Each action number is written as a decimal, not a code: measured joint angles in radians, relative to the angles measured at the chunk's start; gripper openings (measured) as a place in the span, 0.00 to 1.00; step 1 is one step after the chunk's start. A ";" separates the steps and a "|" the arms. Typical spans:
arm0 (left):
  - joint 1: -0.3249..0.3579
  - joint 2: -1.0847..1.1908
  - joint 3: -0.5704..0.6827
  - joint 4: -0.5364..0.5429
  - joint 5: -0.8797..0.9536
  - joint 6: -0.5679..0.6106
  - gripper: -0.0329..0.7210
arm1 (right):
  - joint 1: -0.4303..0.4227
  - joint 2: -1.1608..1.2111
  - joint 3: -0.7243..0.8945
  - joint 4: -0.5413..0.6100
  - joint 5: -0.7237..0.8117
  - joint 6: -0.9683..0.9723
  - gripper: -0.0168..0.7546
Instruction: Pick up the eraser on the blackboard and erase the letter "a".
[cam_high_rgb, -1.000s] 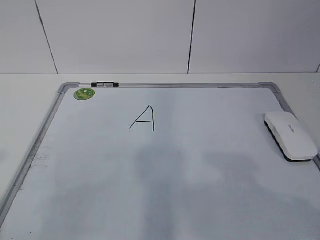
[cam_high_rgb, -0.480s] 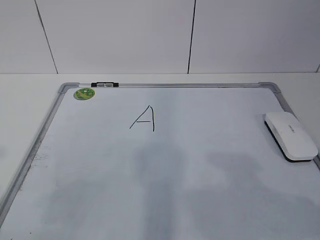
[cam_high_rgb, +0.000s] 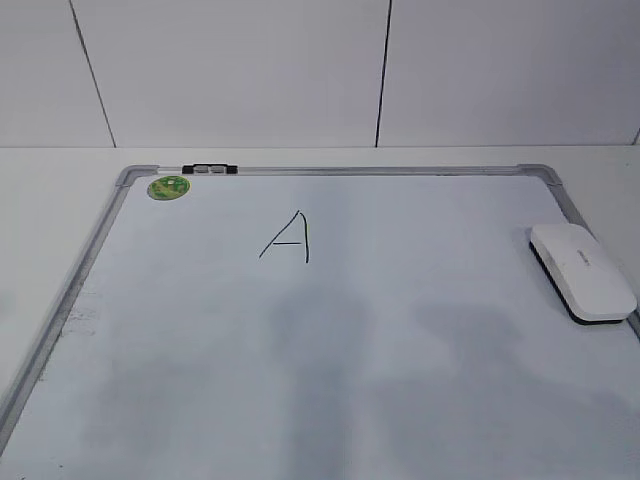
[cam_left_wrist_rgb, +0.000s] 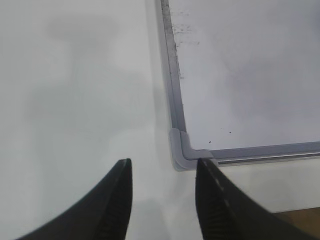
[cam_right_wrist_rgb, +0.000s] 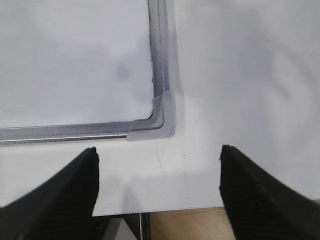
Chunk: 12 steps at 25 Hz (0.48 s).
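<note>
The eraser, a white oblong block with a black underside, lies on the right edge of the blackboard, a white board with a grey frame. An angular capital "A" is drawn upper centre. No lowercase letter "a" shows in any view. My left gripper is open and empty over the table beside the board's near left corner. My right gripper is wide open and empty over the table, just in front of the near right corner. Neither gripper shows in the exterior view.
A round green sticker and a small black-and-silver clip sit at the board's far left corner. A white wall stands behind the table. The table's front edge lies just below my right gripper.
The eraser and the board have not moved. Only the faint shadows on the board's near part shift slightly.
</note>
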 joint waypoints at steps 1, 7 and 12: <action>0.000 0.000 0.000 0.000 0.000 0.000 0.47 | 0.000 0.000 0.000 0.000 0.000 0.000 0.79; 0.000 0.000 0.000 0.000 0.000 0.000 0.46 | 0.000 0.000 0.000 0.000 0.000 0.000 0.79; 0.000 0.000 0.000 0.000 0.000 0.000 0.43 | 0.000 0.000 0.000 0.000 0.000 0.000 0.79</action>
